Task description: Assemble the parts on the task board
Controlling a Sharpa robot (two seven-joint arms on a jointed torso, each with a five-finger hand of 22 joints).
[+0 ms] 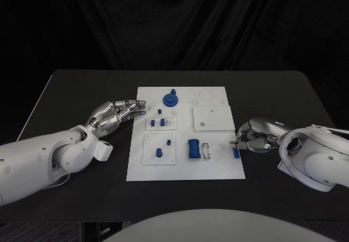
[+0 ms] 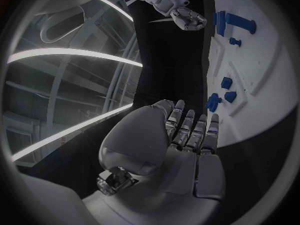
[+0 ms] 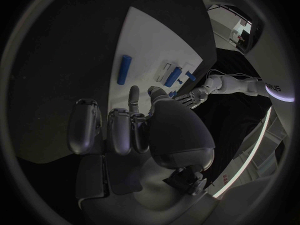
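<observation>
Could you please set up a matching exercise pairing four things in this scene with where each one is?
Things:
1. left hand
2. right hand
3. blue gear-shaped part
4. large blue cylinder

Places:
A. near the board's far edge
B. at the board's right edge, beside a slim blue part
C. lying in the board's near half
D. at the board's left edge, fingers spread

Pairs: 1-D, 2-B, 3-A, 4-C

My black table [image 1: 80,91] stands before a dark curtain [image 1: 182,30] that hangs in folds across the whole back. Past my left wrist, long pale strips of light [image 2: 69,55] curve across the dim room overhead
</observation>
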